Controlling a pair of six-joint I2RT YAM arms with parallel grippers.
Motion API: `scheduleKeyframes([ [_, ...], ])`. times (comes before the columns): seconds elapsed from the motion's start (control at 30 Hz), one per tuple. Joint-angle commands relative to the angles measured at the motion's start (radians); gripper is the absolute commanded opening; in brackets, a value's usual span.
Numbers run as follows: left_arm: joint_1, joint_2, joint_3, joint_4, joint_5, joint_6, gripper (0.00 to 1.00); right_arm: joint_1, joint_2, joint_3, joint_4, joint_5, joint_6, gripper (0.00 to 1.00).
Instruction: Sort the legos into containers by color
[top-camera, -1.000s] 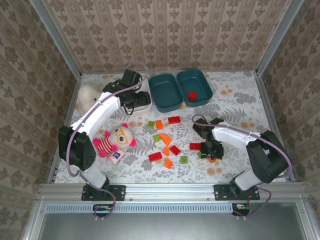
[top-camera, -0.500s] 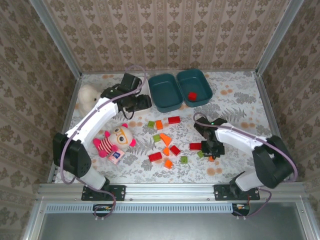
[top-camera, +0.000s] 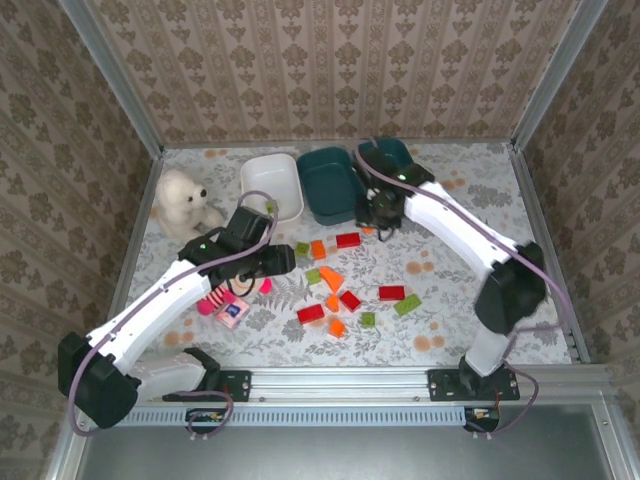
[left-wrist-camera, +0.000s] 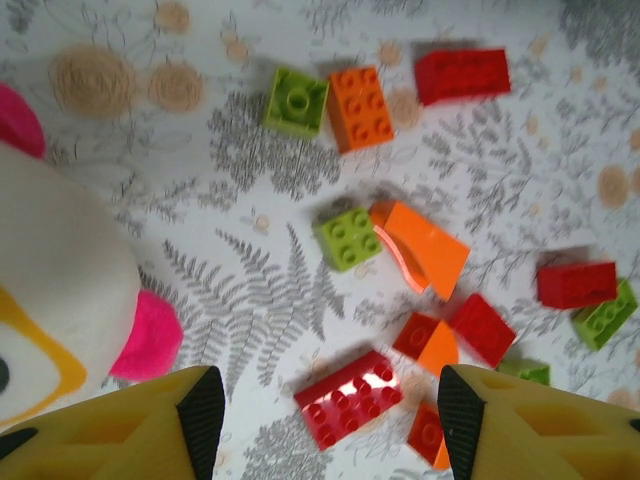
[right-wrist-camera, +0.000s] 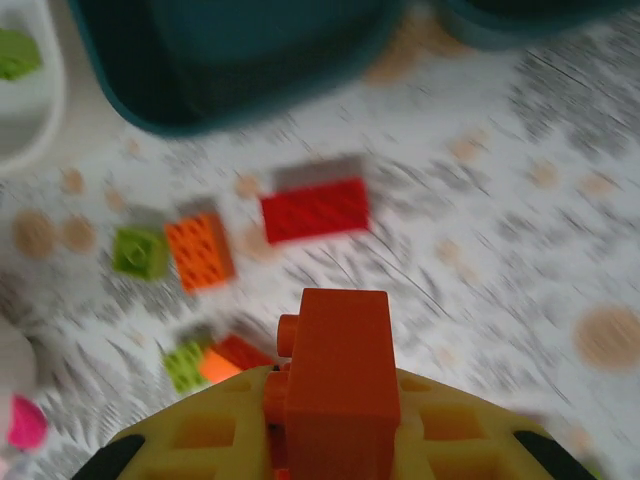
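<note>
Red, orange and light green legos lie scattered mid-table, among them a red one (top-camera: 348, 239) and an orange wedge (top-camera: 331, 278). My left gripper (top-camera: 278, 262) hangs open over them; in the left wrist view its fingers (left-wrist-camera: 195, 415) straddle a red brick (left-wrist-camera: 350, 398) on the table below. My right gripper (top-camera: 376, 216) is shut on an orange brick (right-wrist-camera: 340, 375) just in front of the near teal tray (top-camera: 332, 187). The white tray (top-camera: 272, 185) holds a green brick (right-wrist-camera: 15, 50). The right arm partly hides the second teal tray (top-camera: 398, 158).
A white teddy bear (top-camera: 182, 200) sits at the back left. A striped pink doll (top-camera: 228, 303) lies under my left forearm, and its pink ear (left-wrist-camera: 145, 335) is close to the left finger. Metal rails edge the table.
The right gripper shut on the orange brick near the front right, then carried it back to the teal trays. The left arm swung from the white tray forward over the doll.
</note>
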Motion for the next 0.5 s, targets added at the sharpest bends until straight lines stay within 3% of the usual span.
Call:
scheduleKeyframes([
  [0.0, -0.015, -0.043, -0.051, 0.028, 0.028, 0.047, 0.61, -0.005, 0.187, 0.173, 0.03, -0.035, -0.042, 0.18],
  [0.17, -0.025, -0.1, -0.112, 0.038, 0.043, 0.075, 0.61, -0.032, 0.457, 0.493, 0.019, -0.021, -0.083, 0.18],
  [0.47, -0.036, -0.169, -0.136, 0.018, 0.058, 0.083, 0.6, -0.071, 0.704, 0.712, 0.062, -0.065, -0.09, 0.2],
])
